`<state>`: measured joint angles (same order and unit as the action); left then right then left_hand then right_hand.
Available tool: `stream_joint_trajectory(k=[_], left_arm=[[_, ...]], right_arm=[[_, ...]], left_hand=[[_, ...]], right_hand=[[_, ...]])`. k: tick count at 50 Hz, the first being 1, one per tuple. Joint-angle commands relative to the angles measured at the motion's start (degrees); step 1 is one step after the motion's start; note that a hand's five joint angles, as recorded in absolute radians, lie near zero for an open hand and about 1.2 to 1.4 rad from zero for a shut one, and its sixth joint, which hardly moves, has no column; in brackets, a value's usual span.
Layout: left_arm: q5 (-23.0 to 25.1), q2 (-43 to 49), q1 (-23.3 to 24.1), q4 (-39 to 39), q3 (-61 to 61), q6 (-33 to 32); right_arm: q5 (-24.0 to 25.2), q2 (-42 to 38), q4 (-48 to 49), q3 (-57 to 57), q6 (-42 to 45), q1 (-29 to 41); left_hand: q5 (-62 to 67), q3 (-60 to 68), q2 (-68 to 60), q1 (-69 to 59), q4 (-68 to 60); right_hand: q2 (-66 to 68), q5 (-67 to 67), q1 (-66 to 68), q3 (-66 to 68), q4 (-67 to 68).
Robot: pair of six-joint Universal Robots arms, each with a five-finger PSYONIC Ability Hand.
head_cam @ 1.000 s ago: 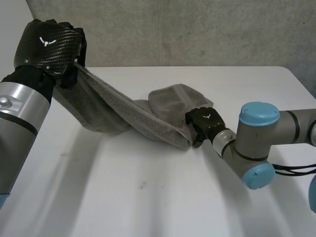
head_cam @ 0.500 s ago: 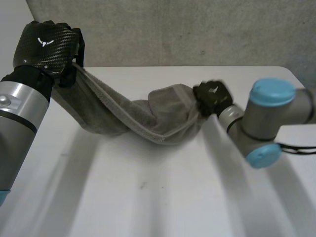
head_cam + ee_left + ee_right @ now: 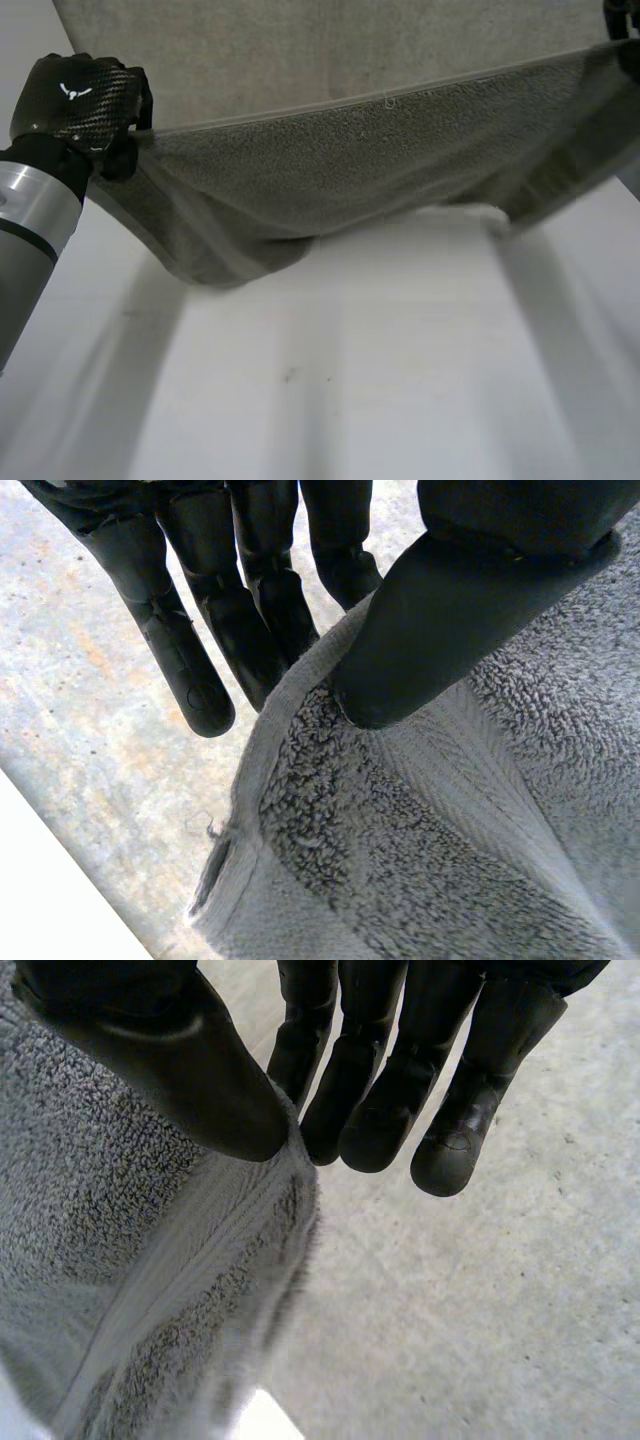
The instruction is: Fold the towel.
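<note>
Two hands pinch the grey towel [image 3: 380, 160]. The left hand [image 3: 450, 600] presses its thumb onto the hem near a corner, clamping it against straight fingers [image 3: 240, 620]. The right hand [image 3: 150, 1040] squeezes the hem at the opposite end between its thumb and fingers [image 3: 380, 1080]. Between them the towel is stretched wide above the white bench [image 3: 400, 380], top hem taut. Its lower part sags, lowest nearer the left hand.

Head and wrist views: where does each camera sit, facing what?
Head view: behind and above, looking down at the table; left hand and forearm show.
Left wrist view: on that wrist, along its palm; thumb pinches the towel.
Right wrist view: likewise; right hand pinches the towel's hem.
All three share the towel.
</note>
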<state>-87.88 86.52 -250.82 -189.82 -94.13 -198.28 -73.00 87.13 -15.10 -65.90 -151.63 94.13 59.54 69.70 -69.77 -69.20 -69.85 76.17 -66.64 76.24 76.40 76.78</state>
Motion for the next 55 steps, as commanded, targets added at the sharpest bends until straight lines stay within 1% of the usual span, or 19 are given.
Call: stream_joint_trajectory(k=[1, 5, 11, 16, 21, 24, 26, 30, 32, 33, 34, 35, 37, 38, 40, 45, 49, 53, 55], left_arm=[[0.35, -2.76, 0.77, 11.64, 3.25, -0.53], [0.34, -1.98, 0.94, 17.10, 5.01, -1.41], [0.35, -0.39, 0.68, 18.17, 5.28, -3.26], [0.35, 4.97, 1.12, 18.17, 5.72, -5.63], [0.26, 16.89, 1.38, 16.68, 11.15, -6.33], [0.26, 20.26, 1.47, 16.32, 13.80, -6.33], [0.26, 27.00, 1.99, 15.97, 21.14, -6.77], [0.17, 33.01, 2.00, 15.97, 31.38, -8.18], [0.34, 37.30, 2.17, 14.84, 42.66, -8.79], [0.35, 37.32, 2.17, 14.83, 42.72, -8.79], [0.35, 38.36, 2.17, 12.74, 47.59, -8.62], [0.35, 38.37, 2.17, 12.72, 47.64, -8.62], [0.69, 38.63, 2.09, 5.20, 54.64, -8.18], [0.70, 38.63, 2.09, 5.16, 54.67, -8.18], [0.70, 36.80, 2.00, -3.24, 57.12, -6.34], [0.26, 31.88, 0.95, -12.40, 56.87, 0.15], [0.61, 30.81, -0.28, -11.38, 55.12, 5.17], [0.78, 30.90, -1.69, -8.99, 51.86, 5.18], [1.31, 30.99, -2.04, -8.11, 46.18, 5.27]], right_arm=[[0.05, 2.69, -16.33, -0.46, 13.26, -0.53], [-1.09, 1.12, -22.07, -1.69, 20.65, -0.09], [-2.59, -1.97, -22.69, -3.01, 23.66, -0.09], [-3.21, -6.63, -22.52, -4.50, 24.18, 0.00], [-4.96, -15.83, -20.15, -2.84, 24.27, 0.61], [-5.58, -18.67, -18.74, -1.60, 24.27, 0.96], [-7.41, -24.79, -15.85, 3.38, 24.19, 2.10], [-9.97, -30.36, -12.85, 13.34, 23.13, 3.95], [-11.90, -34.38, -9.27, 25.58, 21.30, 5.53], [-11.91, -34.40, -9.25, 25.64, 21.28, 5.53], [-12.17, -35.62, -6.64, 32.17, 18.59, 5.97], [-12.17, -35.63, -6.61, 32.23, 18.56, 5.97], [-12.17, -36.16, -0.57, 42.91, 10.34, 5.97], [-12.17, -36.16, -0.54, 42.96, 10.30, 5.97], [-12.35, -35.20, 4.27, 49.79, 2.43, 5.62], [-12.26, -31.16, 7.89, 51.31, -4.19, 5.53], [-11.65, -29.66, 5.80, 47.02, -4.12, 5.45], [-10.59, -28.77, 4.03, 40.58, -3.94, 5.45], [-7.35, -27.72, 3.94, 32.28, -2.63, 5.36]], left_hand=[[10.46, 10.30, -10.23, -10.80, -10.15], [10.46, 10.30, -10.23, -10.80, -10.15], [10.46, 10.30, -10.23, -10.80, -10.15], [10.46, 10.30, -10.23, -10.80, -10.15], [10.46, 10.30, -10.23, -10.80, -10.15], [10.46, 10.30, -10.23, -10.80, -10.15], [10.46, 10.30, -10.23, -10.80, -10.15], [10.46, 10.30, -10.23, -10.80, -10.15], [10.46, 10.30, -10.23, -10.80, -10.15], [10.46, 10.30, -10.23, -10.80, -10.15], [10.46, 10.30, -10.23, -10.80, -10.15], [10.46, 10.30, -10.23, -10.80, -10.15], [10.46, 10.30, -10.23, -10.80, -10.15], [10.46, 10.30, -10.23, -10.80, -10.15], [10.46, 10.30, -10.23, -10.80, -10.15], [10.46, 10.30, -10.23, -10.80, -10.15], [10.46, 10.30, -10.23, -10.80, -10.15], [10.46, 10.30, -10.23, -10.80, -10.15], [10.46, 10.30, -10.23, -10.80, -10.15]], right_hand=[[3.83, -3.36, 3.76, 3.60, 3.22], [3.83, -3.36, 3.76, 3.60, 3.22], [3.83, -3.36, 3.76, 3.60, 3.22], [3.83, -3.36, 3.76, 3.60, 3.22], [3.83, -3.36, 3.76, 3.60, 3.22], [3.83, -3.36, 3.76, 3.60, 3.22], [3.83, -3.36, 3.76, 3.60, 3.22], [3.83, -3.36, 3.76, 3.60, 3.22], [3.83, -3.36, 3.76, 3.60, 3.22], [3.83, -3.36, 3.76, 3.60, 3.22], [3.83, -3.36, 3.76, 3.60, 3.22], [3.83, -3.36, 3.76, 3.60, 3.22], [3.83, -3.36, 3.76, 3.60, 3.22], [3.83, -3.36, 3.76, 3.60, 3.22], [3.83, -3.36, 3.76, 3.60, 3.22], [3.83, -3.36, 3.76, 3.60, 3.22], [3.83, -3.36, 3.76, 3.60, 3.22], [3.83, -3.36, 3.76, 3.60, 3.22], [3.83, -3.36, 3.76, 3.60, 3.22]])
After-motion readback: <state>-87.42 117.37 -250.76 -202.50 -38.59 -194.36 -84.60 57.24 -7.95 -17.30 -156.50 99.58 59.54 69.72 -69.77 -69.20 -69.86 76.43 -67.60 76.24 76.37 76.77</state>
